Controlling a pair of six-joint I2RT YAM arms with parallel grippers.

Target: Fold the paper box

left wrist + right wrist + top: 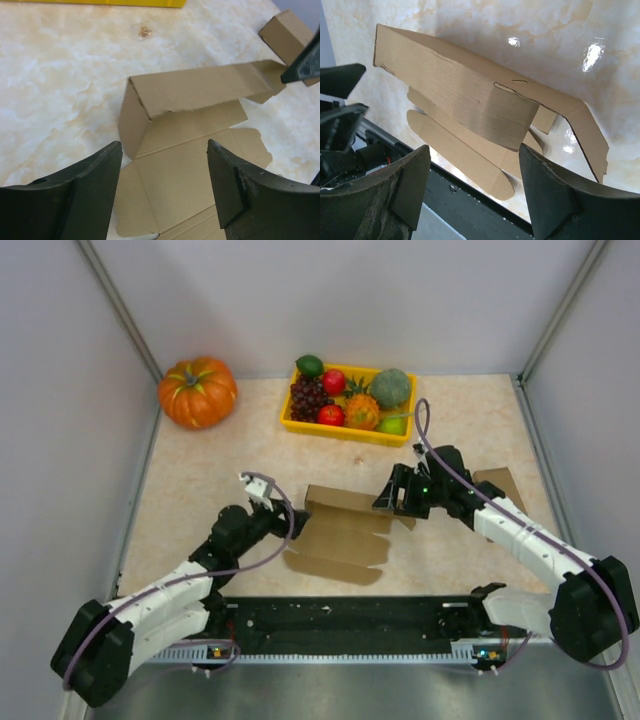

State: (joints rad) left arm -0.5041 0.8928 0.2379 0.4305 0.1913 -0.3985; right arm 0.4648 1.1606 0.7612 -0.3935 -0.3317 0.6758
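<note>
The brown paper box (340, 530) lies partly folded at the table's middle. Its long back panel (195, 92) stands up, while its front panels (190, 170) lie flat. At the box's left end my left gripper (284, 517) is open, and in the left wrist view this gripper (164, 145) hovers over the flat panel with nothing between its fingers. At the raised panel's right end my right gripper (388, 498) is also open. In the right wrist view a curved end flap (510, 120) hangs just above that gripper (475, 148), ungripped.
A yellow tray (300, 423) of toy fruit stands at the back centre, with an orange pumpkin (198, 391) at the back left. A second small cardboard box (500, 483) sits behind the right arm. The black base rail (340, 625) runs along the near edge.
</note>
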